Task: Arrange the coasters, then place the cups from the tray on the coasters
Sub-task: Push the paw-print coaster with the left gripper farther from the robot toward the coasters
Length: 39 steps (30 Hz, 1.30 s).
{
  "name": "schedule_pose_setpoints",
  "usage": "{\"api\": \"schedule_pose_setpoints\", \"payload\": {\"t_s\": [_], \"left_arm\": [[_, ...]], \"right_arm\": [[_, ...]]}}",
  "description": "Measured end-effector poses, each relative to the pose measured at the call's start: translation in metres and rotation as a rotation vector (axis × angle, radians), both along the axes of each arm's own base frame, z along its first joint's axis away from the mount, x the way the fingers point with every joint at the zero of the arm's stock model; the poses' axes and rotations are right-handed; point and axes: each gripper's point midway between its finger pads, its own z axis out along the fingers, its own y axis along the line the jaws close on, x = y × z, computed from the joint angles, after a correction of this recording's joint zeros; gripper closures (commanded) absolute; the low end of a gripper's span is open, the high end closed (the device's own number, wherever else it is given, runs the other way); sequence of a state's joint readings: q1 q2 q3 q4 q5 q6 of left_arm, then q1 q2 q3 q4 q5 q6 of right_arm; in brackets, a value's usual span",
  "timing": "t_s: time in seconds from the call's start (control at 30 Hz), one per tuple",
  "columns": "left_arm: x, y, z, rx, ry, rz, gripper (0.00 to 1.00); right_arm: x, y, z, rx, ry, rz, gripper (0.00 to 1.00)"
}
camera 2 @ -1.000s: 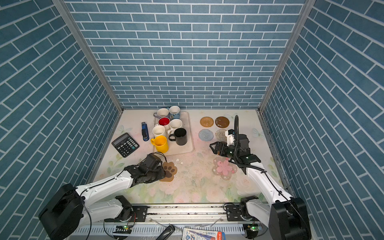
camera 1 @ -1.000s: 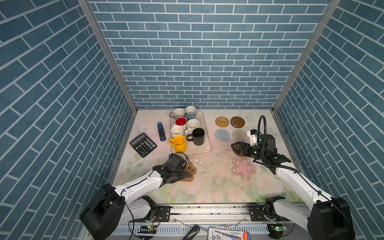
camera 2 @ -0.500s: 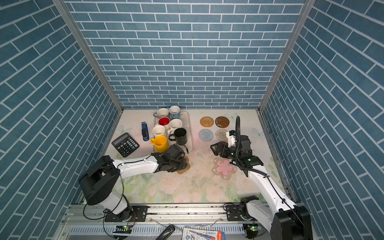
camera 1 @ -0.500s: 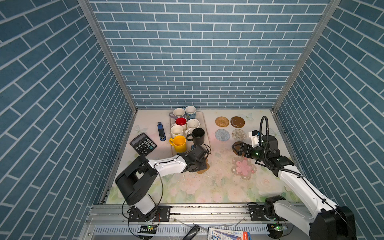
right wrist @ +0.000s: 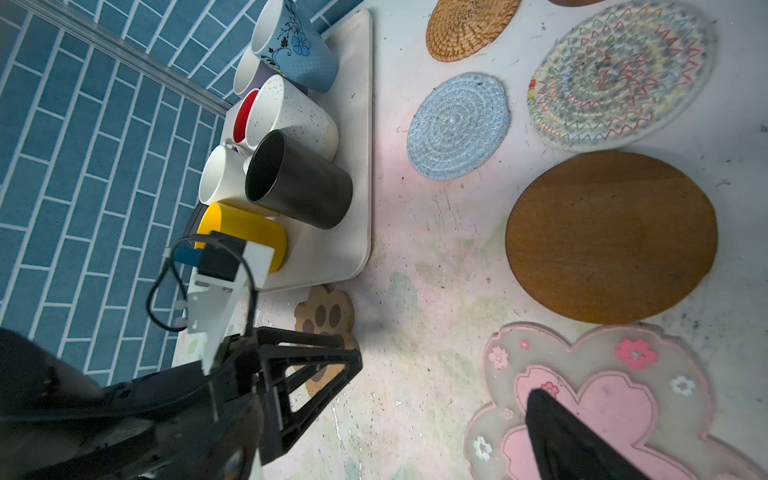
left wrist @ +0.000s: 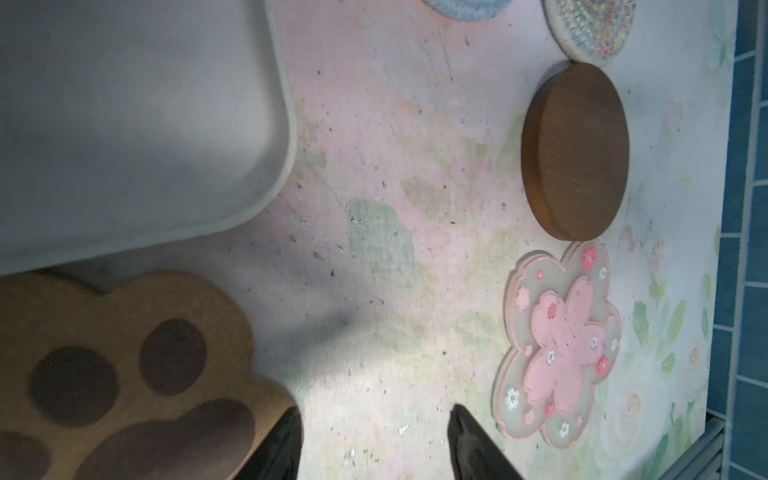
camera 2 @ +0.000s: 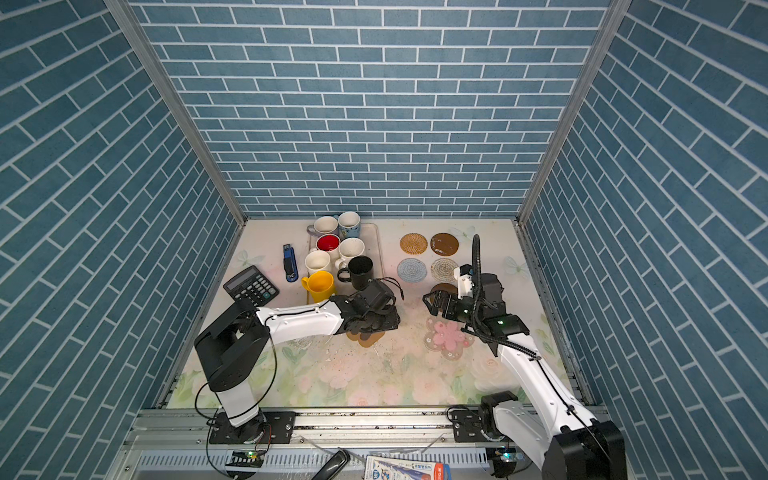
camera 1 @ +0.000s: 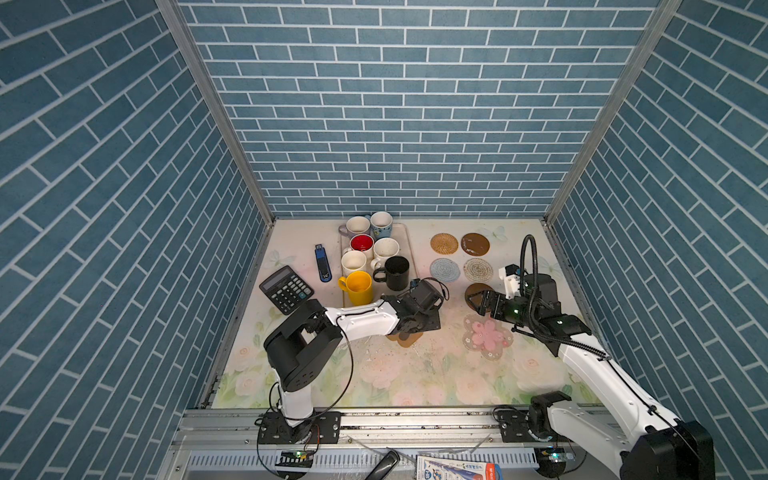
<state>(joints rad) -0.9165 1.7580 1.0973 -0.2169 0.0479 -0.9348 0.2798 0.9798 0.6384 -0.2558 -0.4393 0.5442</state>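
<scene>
The brown paw-shaped coaster [camera 1: 409, 338] [left wrist: 124, 374] lies flat on the mat just off the tray's near corner. My left gripper [camera 1: 430, 322] [left wrist: 376, 432] is open, with bare mat between its fingers and one finger [left wrist: 286, 440] at the paw's edge. My right gripper [camera 1: 477, 302] hangs open over the gap between a brown disc coaster [right wrist: 611, 237] and the pink flower coaster [camera 1: 488, 336] [right wrist: 602, 395]. Further back lie tan woven [camera 1: 444, 243], brown [camera 1: 475, 244], pale blue [camera 1: 444, 270] and whitish woven [camera 1: 478, 270] coasters. Several cups, among them yellow [camera 1: 359, 286] and black [camera 1: 397, 272], stand on the beige tray [camera 1: 409, 249].
A black calculator [camera 1: 286, 289] and a blue stapler [camera 1: 323, 262] lie left of the tray. Blue brick walls close in the back and both sides. The two grippers are about a coaster's width apart at mid table.
My left arm swung right from the front left, bringing the paw coaster to the middle of the mat, and its jaws have spread off it. The right arm has barely moved.
</scene>
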Motion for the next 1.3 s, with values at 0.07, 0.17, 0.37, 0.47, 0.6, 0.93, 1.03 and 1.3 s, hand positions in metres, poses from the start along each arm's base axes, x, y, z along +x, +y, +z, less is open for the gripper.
{"api": "schedule_pose_setpoints", "payload": {"t_s": [0.07, 0.17, 0.37, 0.47, 0.6, 0.93, 1.03, 1.3], "left_arm": [[-0.003, 0.009, 0.015, -0.001, -0.028, 0.001, 0.35], [-0.01, 0.025, 0.032, -0.005, -0.065, 0.005, 0.33], [-0.031, 0.072, 0.019, 0.035, -0.056, 0.035, 0.34], [-0.036, 0.099, 0.004, 0.057, -0.034, 0.071, 0.39], [-0.038, 0.13, -0.01, 0.051, -0.014, 0.125, 0.45], [-0.035, 0.129, -0.033, 0.001, 0.024, 0.11, 0.5], [-0.032, 0.123, -0.041, -0.008, 0.036, 0.1, 0.51], [-0.016, 0.101, -0.039, -0.051, 0.014, 0.084, 0.52]], "right_arm": [[0.001, -0.001, -0.001, -0.004, 0.002, -0.005, 0.01], [0.002, -0.003, -0.004, -0.018, 0.01, -0.017, 0.01], [0.003, -0.002, -0.009, -0.034, 0.019, -0.021, 0.01], [0.001, 0.003, -0.015, -0.048, 0.037, -0.006, 0.01], [-0.001, 0.008, -0.025, -0.066, 0.065, 0.009, 0.01], [0.004, 0.013, -0.024, -0.083, 0.065, 0.009, 0.01], [0.005, 0.013, -0.023, -0.087, 0.063, 0.004, 0.01], [0.004, 0.009, -0.026, -0.103, 0.073, -0.006, 0.01]]}}
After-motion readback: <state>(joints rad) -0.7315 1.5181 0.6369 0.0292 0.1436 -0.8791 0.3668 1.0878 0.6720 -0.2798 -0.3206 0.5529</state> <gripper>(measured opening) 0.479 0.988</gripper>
